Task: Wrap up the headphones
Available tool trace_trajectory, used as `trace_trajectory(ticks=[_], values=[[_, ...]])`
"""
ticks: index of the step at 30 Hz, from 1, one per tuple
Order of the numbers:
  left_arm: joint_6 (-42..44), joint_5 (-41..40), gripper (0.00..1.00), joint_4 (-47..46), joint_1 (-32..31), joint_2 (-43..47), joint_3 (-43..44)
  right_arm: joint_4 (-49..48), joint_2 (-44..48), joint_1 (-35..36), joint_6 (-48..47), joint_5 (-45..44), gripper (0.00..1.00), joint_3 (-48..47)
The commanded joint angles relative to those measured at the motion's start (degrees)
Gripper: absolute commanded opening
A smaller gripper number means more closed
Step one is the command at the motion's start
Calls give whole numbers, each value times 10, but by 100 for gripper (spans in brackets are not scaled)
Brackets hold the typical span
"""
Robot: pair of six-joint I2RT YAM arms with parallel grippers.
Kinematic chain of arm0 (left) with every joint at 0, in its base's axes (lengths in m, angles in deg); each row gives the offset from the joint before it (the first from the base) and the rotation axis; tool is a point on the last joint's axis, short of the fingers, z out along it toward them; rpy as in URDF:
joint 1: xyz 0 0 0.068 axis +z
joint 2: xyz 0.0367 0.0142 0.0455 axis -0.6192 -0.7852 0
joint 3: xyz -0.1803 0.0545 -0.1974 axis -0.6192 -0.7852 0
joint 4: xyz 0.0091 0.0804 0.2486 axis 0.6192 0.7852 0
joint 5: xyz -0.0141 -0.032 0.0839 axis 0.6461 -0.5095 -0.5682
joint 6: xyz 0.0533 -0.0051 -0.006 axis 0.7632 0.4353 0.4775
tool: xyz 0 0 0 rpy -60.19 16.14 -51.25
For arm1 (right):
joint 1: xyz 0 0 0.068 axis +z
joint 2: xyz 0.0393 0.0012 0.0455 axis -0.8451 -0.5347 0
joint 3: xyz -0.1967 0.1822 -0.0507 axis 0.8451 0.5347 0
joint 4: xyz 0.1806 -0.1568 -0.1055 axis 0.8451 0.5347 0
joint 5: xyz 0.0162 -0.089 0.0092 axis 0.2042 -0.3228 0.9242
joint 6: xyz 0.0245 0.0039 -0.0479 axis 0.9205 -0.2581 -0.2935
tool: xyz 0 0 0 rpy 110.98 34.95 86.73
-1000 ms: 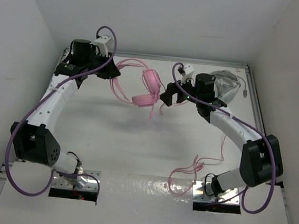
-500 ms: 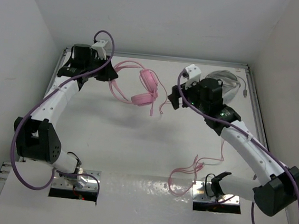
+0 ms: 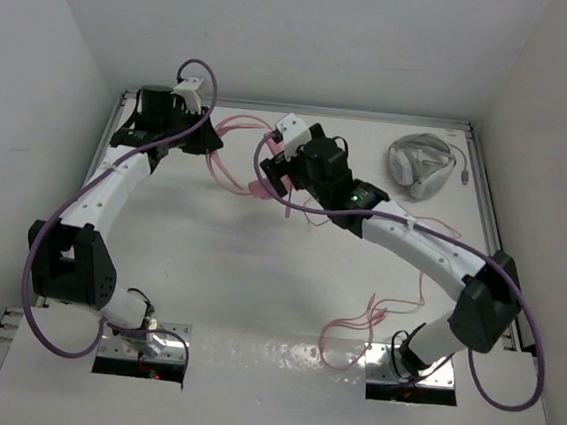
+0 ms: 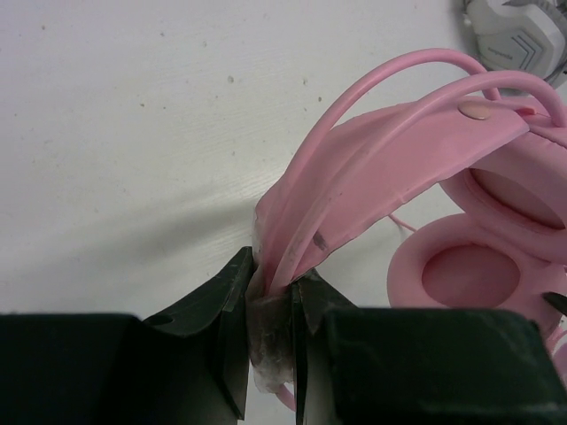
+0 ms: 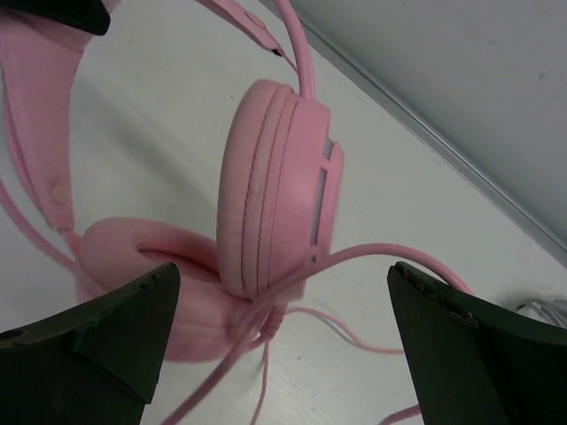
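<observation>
Swung left, my right tool gapes astride the headphones' earcup while my left tool clamps their headband steady.

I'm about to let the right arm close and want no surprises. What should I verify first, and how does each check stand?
1. Hold: left gripper shut on the headband: ok.
2. Opening: right gripper wide open: ok.
3. Target: earcup between the right fingers, untouched: ok.
4. Closing path free of cable: not ok, it crosses beside the earcup.
5. Cable wound up: not ok, it lies loose.
6. Spare grey headphones apart from both arms: ok.
</observation>
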Motion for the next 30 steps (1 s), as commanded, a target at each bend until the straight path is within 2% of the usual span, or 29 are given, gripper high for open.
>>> trace_trajectory(ticks=[1, 5, 11, 14, 15, 18, 19, 20, 22, 23, 25, 28, 30], values=[[-27, 21, 0, -52, 6, 23, 2, -44, -36, 4, -33, -26, 99, -52], [-25, 37, 0, -48, 6, 24, -1, -75, -74, 1, -43, -55, 96, -63], [-17, 76, 0, -45, 5, 27, -4, -73, -114, -15, -26, -14, 80, -92], [-7, 90, 0, -40, 4, 26, -6, -73, -127, -19, -22, -2, 50, -102], [4, 86, 0, -39, 3, 27, -8, -72, -129, -19, -20, 0, 30, -106], [53, 42, 0, -24, -8, 19, 3, -72, -131, -19, -8, -18, 0, -110], [70, 20, 0, -16, -16, 12, 7, -66, -130, -19, -6, -24, 0, -112], [88, -33, 10, -4, -35, 7, 11, -57, -131, -19, -6, -31, 0, -121], [137, -128, 19, 0, -65, -4, 18, -28, -133, -20, -1, -41, 0, -134], [167, -156, 29, 0, -75, -6, 19, -14, -133, -19, -1, -46, 0, -148], [209, -245, 39, -4, -110, -16, 19, 21, -134, -18, 3, -50, 0, -167], [233, -330, 45, -14, -142, -28, 14, 48, -138, -17, 9, -58, 0, -182], [243, -351, 47, -30, -151, -29, 8, 59, -139, -18, 9, -55, 0, -186]])
